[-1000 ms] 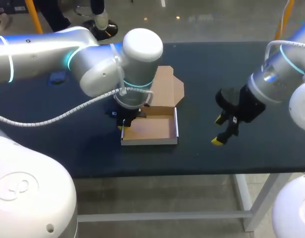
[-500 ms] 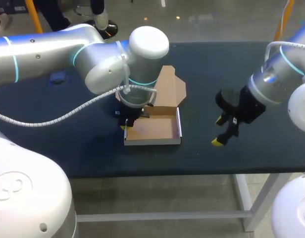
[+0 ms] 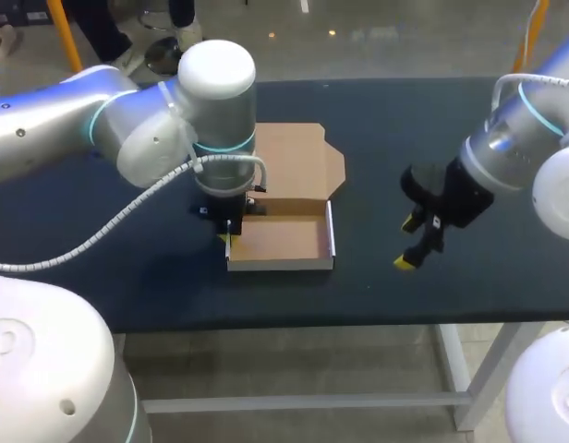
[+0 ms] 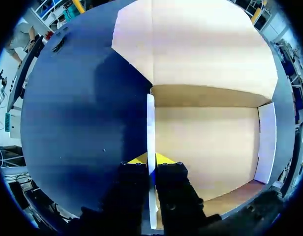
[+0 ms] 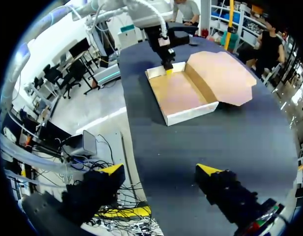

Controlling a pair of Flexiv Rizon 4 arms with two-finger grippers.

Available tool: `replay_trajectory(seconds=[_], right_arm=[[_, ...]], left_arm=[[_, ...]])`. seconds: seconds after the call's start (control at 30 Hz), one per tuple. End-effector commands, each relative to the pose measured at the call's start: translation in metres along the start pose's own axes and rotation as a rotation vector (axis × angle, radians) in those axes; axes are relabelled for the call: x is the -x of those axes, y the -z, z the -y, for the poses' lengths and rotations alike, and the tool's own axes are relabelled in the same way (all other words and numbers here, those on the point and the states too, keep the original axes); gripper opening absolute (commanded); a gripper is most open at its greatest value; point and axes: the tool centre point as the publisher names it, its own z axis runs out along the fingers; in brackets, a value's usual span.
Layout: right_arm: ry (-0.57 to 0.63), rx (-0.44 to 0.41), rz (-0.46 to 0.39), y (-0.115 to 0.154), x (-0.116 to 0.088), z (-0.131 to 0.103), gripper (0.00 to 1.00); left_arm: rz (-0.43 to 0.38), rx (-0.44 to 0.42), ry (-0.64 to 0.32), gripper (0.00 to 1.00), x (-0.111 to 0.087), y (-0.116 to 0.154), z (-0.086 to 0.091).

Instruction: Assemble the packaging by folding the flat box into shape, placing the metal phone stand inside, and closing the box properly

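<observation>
The dark blue counter (image 3: 405,120) carries everything. The left arm (image 3: 146,138) comes in from the left side and bends down over the left part of the counter. The right arm (image 3: 515,148) comes in from the right side and hangs over the right part.

The box (image 3: 284,238) of brown cardboard lies near the middle of the counter, closer to the left arm. It is folded into a shallow tray with low walls that are white on the outside. Its lid (image 3: 298,161) is open and lies flat on the counter behind the tray, joined to the back wall.

The left wall (image 4: 150,123) of the box stands upright. In the left wrist view it runs straight ahead from between the fingers, with the inside of the tray on one side of it and bare counter on the other.

The left pincer (image 3: 227,235) points down at the middle of the left wall of the box. It is almost closed: one yellow tip is inside the wall, the other outside, and both press on this thin wall.

The right pincer (image 3: 411,242) is above the counter to the right of the box, well apart from it. Its fingers (image 5: 208,169) stand wide open and hold nothing. In the right wrist view the box lies far ahead of it.
</observation>
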Motion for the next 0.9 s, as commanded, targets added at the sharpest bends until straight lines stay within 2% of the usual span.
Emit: replay_trajectory(seconds=[0.03, 0.17, 0.3, 0.53, 0.73, 0.9], right_arm=[[-0.001, -0.002, -0.010, 0.000, 0.002, -0.001, 1.00], [-0.004, -0.004, -0.012, -0.001, 0.003, -0.002, 1.00], [-0.009, -0.007, -0.012, -0.001, 0.003, -0.002, 1.00], [-0.013, -0.005, -0.011, -0.001, 0.004, -0.002, 1.00], [-0.024, -0.001, -0.003, 0.002, 0.005, 0.000, 1.00], [-0.037, 0.003, 0.001, 0.004, 0.007, 0.002, 1.00]], left_arm=[[-0.046, -0.009, -0.001, 0.25, 0.004, -0.001, -0.004], [-0.082, -0.019, -0.005, 0.40, 0.003, 0.001, -0.004], [-0.112, -0.033, -0.008, 0.50, 0.002, 0.005, -0.005], [-0.219, -0.067, -0.017, 1.00, 0.004, 0.021, -0.007], [-0.332, -0.107, -0.052, 1.00, 0.009, 0.044, -0.015], [-0.384, -0.130, -0.093, 1.00, 0.014, 0.064, -0.024]])
